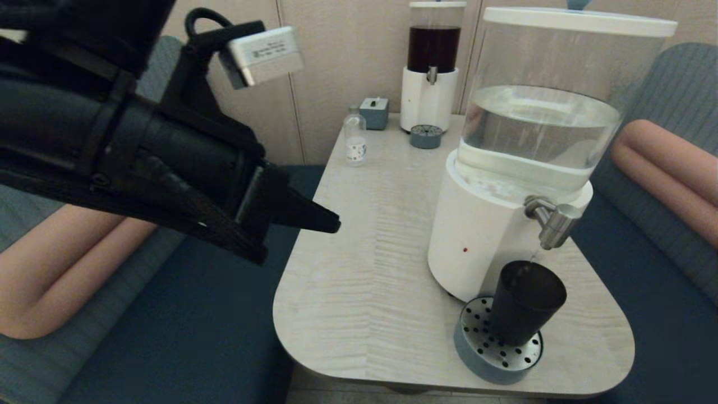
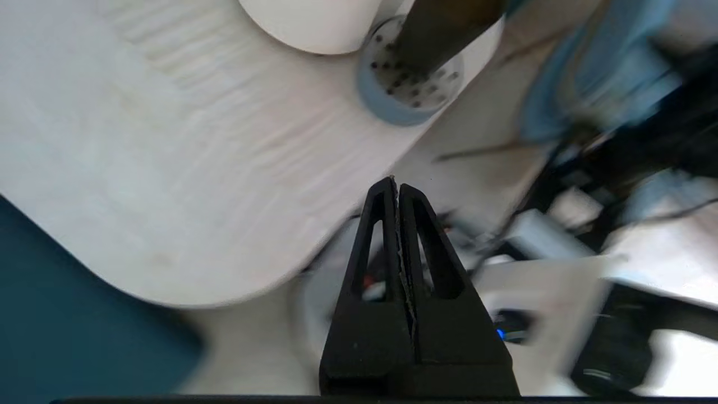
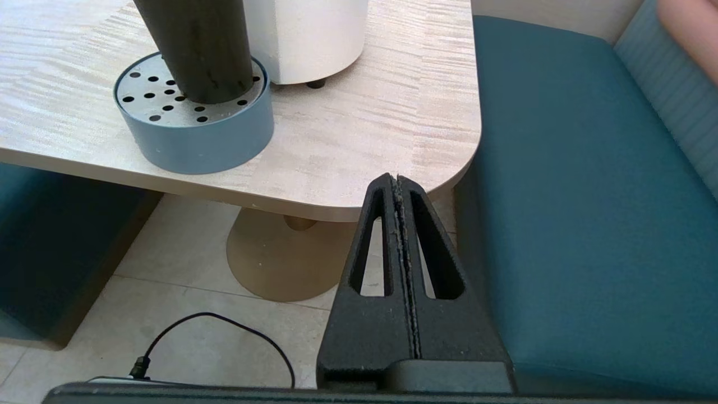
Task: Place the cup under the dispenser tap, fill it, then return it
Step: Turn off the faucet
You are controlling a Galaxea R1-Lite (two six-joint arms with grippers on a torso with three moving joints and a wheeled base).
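The cup [image 1: 525,303] stood upright on the perforated metal top of a round blue-grey drip tray [image 1: 477,350] at the near right corner of the table [image 1: 364,252], directly below the dispenser tap [image 1: 552,221]. A thin thread of water ran from the down-turned spout into the cup's open mouth. The tap jutted from the white base of the big water dispenser [image 1: 533,146], whose clear tank was partly full.

The left gripper [image 1: 335,224] hung in the air at the left edge of the table, its fingers pressed together into one point and holding nothing. The cup and tray lay well apart from those fingertips, off to the far side of the table surface from them; in the left wrist view the closed left gripper [image 2: 396,182] sat over the table's rounded edge, with the drip tray [image 2: 387,106] and the cup [image 2: 437,33] well beyond the tips.

The right gripper [image 3: 395,178] was parked low beside the table's corner, fingers together and empty, with the drip tray [image 3: 196,140] and the cup [image 3: 196,45] beyond and to one side of its tips, not touching.

Farther back on the table stood a small clear bottle [image 1: 355,139], a little grey box [image 1: 374,112], a smaller dispenser [image 1: 431,67] with dark liquid and a second small tray [image 1: 425,136].
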